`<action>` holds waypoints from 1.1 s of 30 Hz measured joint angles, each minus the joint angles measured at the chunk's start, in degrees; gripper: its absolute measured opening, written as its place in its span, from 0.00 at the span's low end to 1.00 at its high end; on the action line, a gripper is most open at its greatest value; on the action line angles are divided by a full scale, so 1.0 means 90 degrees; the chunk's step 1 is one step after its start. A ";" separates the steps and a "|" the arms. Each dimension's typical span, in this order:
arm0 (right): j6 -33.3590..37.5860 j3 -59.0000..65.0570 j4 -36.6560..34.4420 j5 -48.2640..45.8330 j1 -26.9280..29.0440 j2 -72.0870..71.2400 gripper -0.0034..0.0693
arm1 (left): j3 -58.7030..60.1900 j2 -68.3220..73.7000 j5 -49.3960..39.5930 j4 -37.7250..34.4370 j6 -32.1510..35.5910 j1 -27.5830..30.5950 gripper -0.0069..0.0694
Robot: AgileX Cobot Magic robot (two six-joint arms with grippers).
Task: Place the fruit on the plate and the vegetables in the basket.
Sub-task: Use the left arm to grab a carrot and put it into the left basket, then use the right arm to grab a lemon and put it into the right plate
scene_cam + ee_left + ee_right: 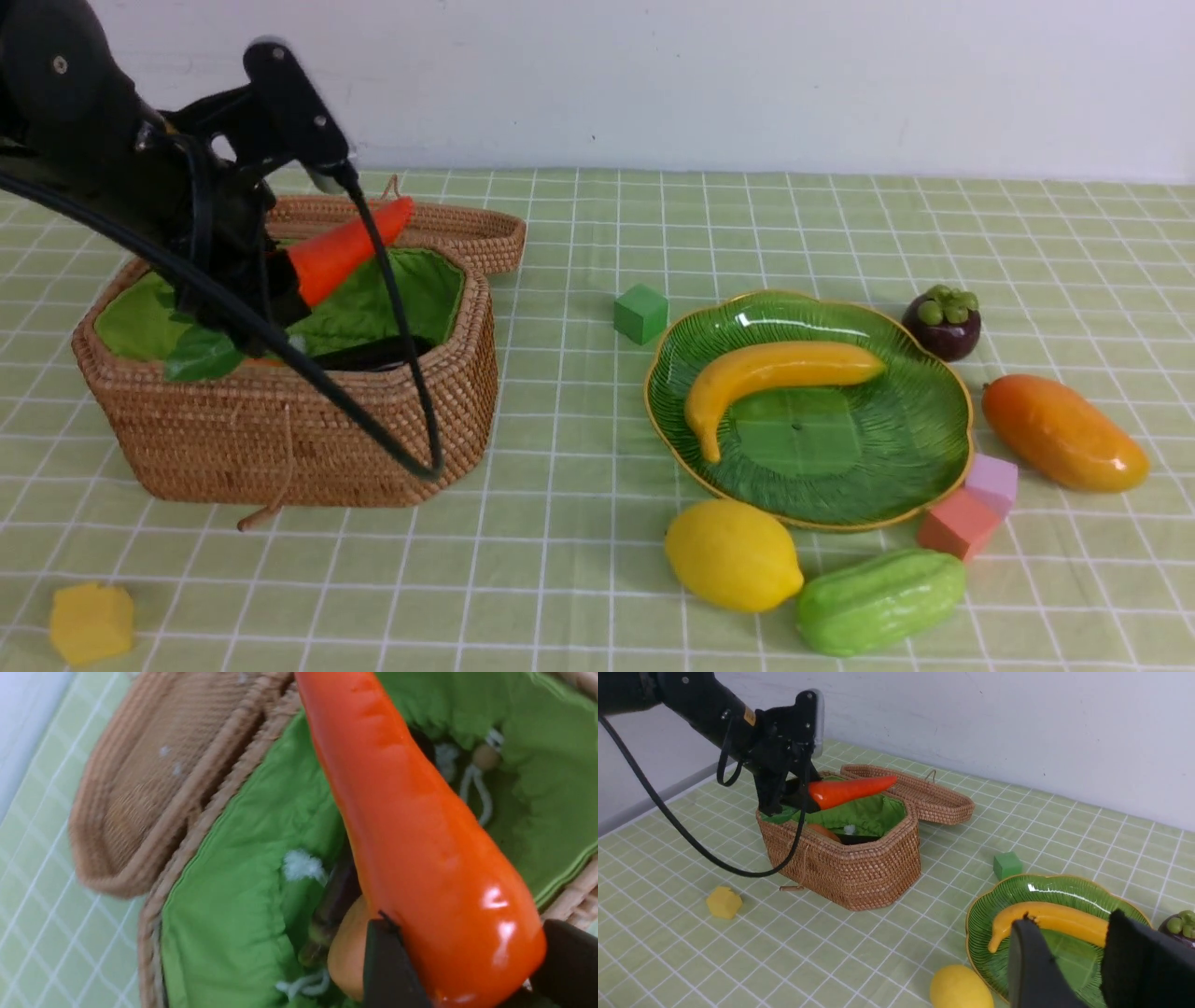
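Left tool (289, 280) grips the glossy red-orange toy carrot (350, 247) by its thick end, tilted above the green-lined brown wicker basket (308, 439), tip toward the far rim: release here and it may hang on that rim or slide onto the hinged wicker lid (448, 229); right tool (1083, 970) part-open, empty.

The basket (280, 439) stands left of the plate (822, 448) holding the banana (775, 369); the lemon (733, 555) lies before it, perhaps touching.

The glossy orange carrot (411, 835) is clamped in the jaws of the left gripper (476, 975), above the open green-lined wicker basket (308, 439); beyond the jaws of the right gripper (1087, 970), a yellow banana (1064, 921) lies curved on the green plate (985, 919).
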State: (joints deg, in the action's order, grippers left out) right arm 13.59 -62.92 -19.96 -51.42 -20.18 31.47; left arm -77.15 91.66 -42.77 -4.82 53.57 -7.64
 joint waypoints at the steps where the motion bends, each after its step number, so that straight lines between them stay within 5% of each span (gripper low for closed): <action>1: 0.0000 0.0000 0.0000 0.0000 0.0000 0.0000 0.37 | 0.0000 0.0074 0.0059 -0.0072 0.0330 0.0066 0.59; 7: 0.0000 0.0000 -0.0026 -0.0006 0.0000 0.0000 0.37 | 0.0000 0.0252 0.0549 -0.0109 0.0814 0.0122 0.59; 15: 0.0000 0.0000 -0.0081 -0.0084 0.0000 0.0000 0.37 | 0.0000 0.0270 0.0726 -0.0106 0.0575 0.0122 0.59; 23: 0.0000 0.0000 -0.0087 -0.0102 0.0000 0.0000 0.37 | 0.0000 0.0191 0.0580 0.0077 0.0403 0.0122 0.82; 33: 0.0113 0.0000 -0.0100 -0.0102 0.0000 0.0000 0.37 | 0.0000 -0.0367 0.0530 0.0091 0.0403 0.0122 0.85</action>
State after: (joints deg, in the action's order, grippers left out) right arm 14.60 -62.92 -20.86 -52.34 -20.18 31.47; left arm -77.15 88.35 -38.00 -4.00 57.20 -6.54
